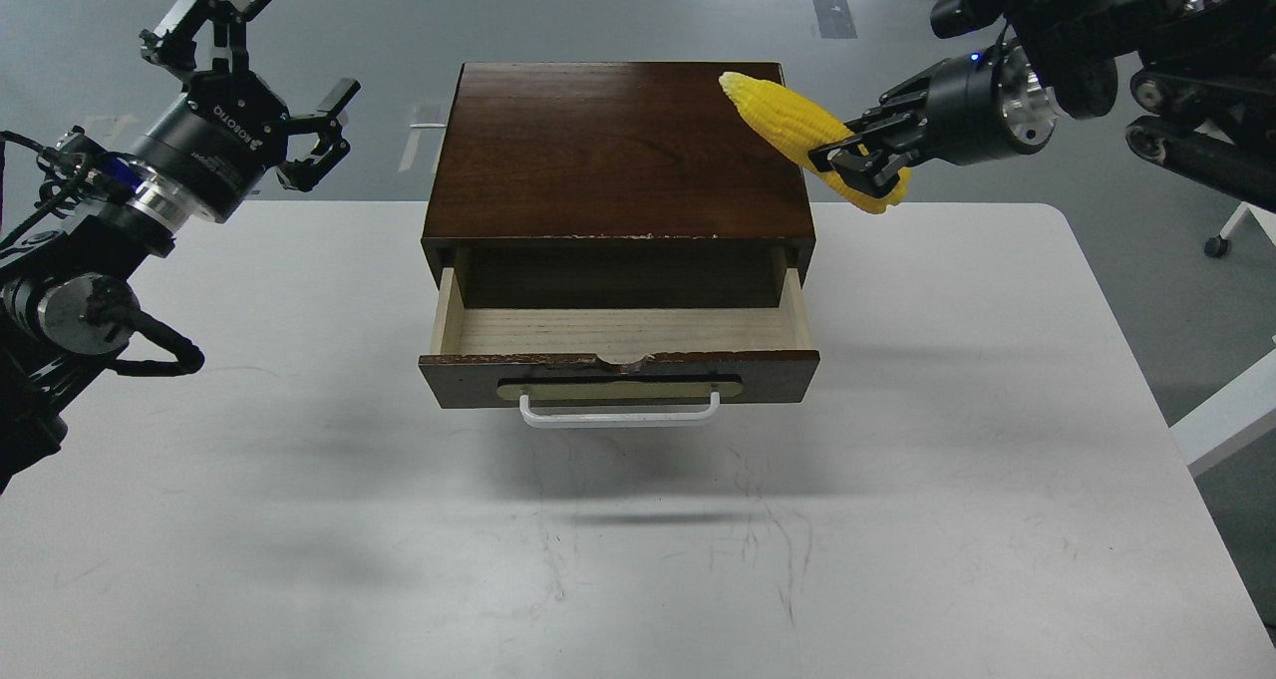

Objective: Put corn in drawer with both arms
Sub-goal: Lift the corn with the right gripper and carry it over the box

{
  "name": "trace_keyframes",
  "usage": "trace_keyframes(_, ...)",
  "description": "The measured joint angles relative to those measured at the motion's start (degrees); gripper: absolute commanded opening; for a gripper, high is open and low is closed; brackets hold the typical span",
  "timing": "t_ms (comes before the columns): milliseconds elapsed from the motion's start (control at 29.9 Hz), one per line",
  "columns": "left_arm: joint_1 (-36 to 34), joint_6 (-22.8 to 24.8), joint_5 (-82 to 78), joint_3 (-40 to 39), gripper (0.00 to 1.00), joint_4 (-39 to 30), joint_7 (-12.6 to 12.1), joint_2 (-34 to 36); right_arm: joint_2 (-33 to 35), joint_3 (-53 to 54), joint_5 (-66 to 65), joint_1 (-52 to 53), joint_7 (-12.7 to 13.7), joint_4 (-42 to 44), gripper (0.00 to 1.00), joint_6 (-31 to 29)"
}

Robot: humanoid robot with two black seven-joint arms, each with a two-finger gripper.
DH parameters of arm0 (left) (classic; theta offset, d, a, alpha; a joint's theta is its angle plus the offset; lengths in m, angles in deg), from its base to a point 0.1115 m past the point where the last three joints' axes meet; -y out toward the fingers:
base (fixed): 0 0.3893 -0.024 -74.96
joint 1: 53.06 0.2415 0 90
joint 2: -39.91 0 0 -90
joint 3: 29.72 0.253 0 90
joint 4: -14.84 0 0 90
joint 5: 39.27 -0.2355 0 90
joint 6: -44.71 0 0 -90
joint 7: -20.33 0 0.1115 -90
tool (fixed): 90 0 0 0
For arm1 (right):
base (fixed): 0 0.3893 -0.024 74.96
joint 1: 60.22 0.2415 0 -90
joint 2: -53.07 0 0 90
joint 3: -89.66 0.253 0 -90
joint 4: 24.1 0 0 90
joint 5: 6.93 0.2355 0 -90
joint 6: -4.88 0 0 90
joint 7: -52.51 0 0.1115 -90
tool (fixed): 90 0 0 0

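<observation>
Hovering at far left above white table (249, 440): left gripper (261, 81), fingers spread wide, holding nothing. Centre: dark brown wooden box (618, 151) on table, drawer (618, 335) pulled out, pale interior bare, white handle (618, 415) facing camera. Right: right gripper (859, 159) clamped around thick end of corn (788, 116); cob held in air by box's right rear corner, pointed tip aimed left over box top.

Single head view, high, looking forward and down over table (299, 519); box (618, 151) centred, floor (598, 11) beyond.
</observation>
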Motion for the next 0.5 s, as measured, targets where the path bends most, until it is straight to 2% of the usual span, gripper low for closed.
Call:
trace_keyframes(334, 0.00, 0.00, 0.00, 0.00, 0.98, 0.00, 0.00, 0.29, -11.57, -5.26, -0.11, 6.74, 0.00, -0.73, 0.01, 6.84)
trace_keyframes(502, -0.02, 0.00, 0.00, 0.00, 0.99, 0.00, 0.00, 0.45, -15.34, -6.40, -0.13, 7.70, 0.01, -1.97, 0.01, 8.39)
